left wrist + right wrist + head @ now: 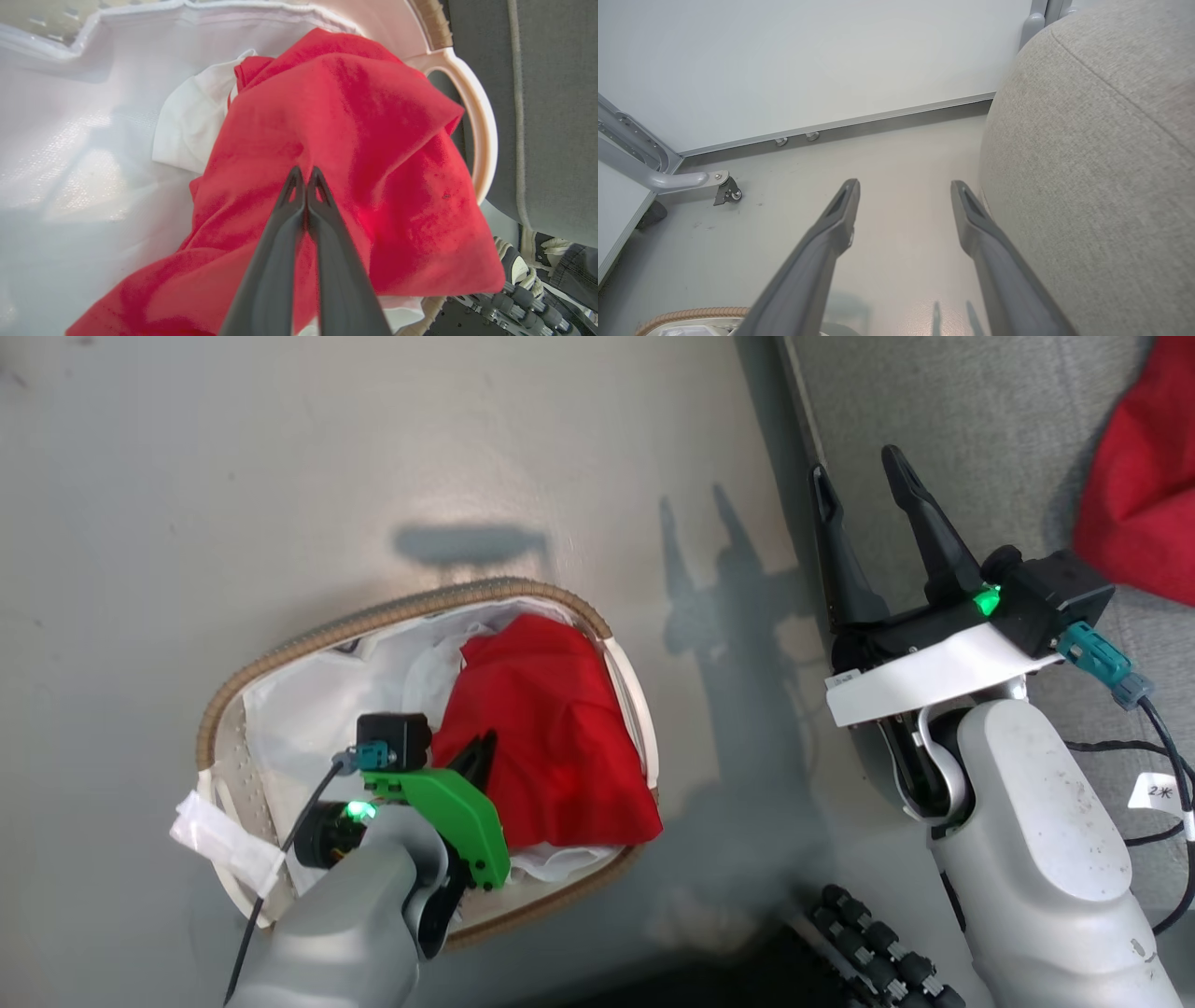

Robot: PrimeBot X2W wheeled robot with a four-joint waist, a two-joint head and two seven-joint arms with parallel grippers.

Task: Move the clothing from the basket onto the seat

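Observation:
The oval basket (pixel 373 616) with a brown woven rim and white liner (pixel 93 140) stands on the floor left of the grey seat (pixel 980 448). Red clothing (pixel 551 728) lies crumpled in its right half. My left gripper (pixel 481 751) reaches down into the basket. In the left wrist view its fingertips meet, shut (pixel 306 173) on a raised fold of the red clothing (pixel 373 140). Another red garment (pixel 1144 495) lies on the seat at the far right. My right gripper (pixel 857 467) hovers open and empty at the seat's left edge (pixel 1087 186), its fingers wide apart (pixel 903 184).
The basket's pale handle (pixel 486 140) sits close to the seat's side (pixel 556 116). A person's shoe (pixel 514 263) and my base's black rollers (pixel 878 943) are near the basket. A metal frame with a caster (pixel 726 189) stands by the wall. Cables (pixel 1158 747) hang by my right forearm.

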